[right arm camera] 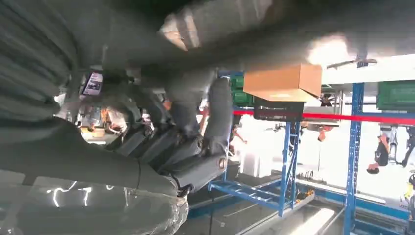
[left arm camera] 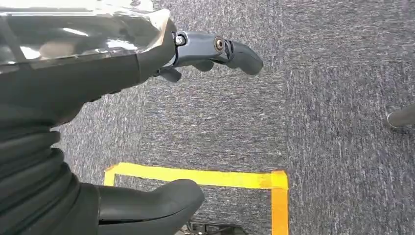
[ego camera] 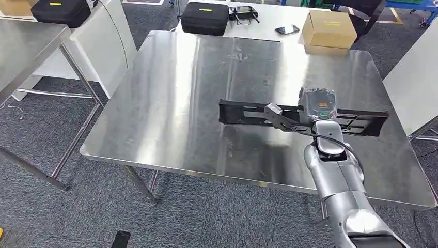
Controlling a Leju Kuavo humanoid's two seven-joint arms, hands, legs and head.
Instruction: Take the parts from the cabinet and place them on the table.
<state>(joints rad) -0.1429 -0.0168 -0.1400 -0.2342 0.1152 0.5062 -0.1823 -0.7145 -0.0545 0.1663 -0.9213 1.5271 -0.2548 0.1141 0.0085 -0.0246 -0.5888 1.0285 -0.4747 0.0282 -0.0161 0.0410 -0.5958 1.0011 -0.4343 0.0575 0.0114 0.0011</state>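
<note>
Steel table, black part over right half; beyond far edge white table: black case, phone, cardboard box

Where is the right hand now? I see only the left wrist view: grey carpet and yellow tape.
Observer: In the head view the right hand is over the steel table and grips a long black part.
Operator: Does the part lie on the table?
Observer: I cannot tell. It is level, above the table's right half, and the hand grips it near its middle.
Operator: What is behind it?
Observer: A cardboard box stands at the table's far edge.
</note>
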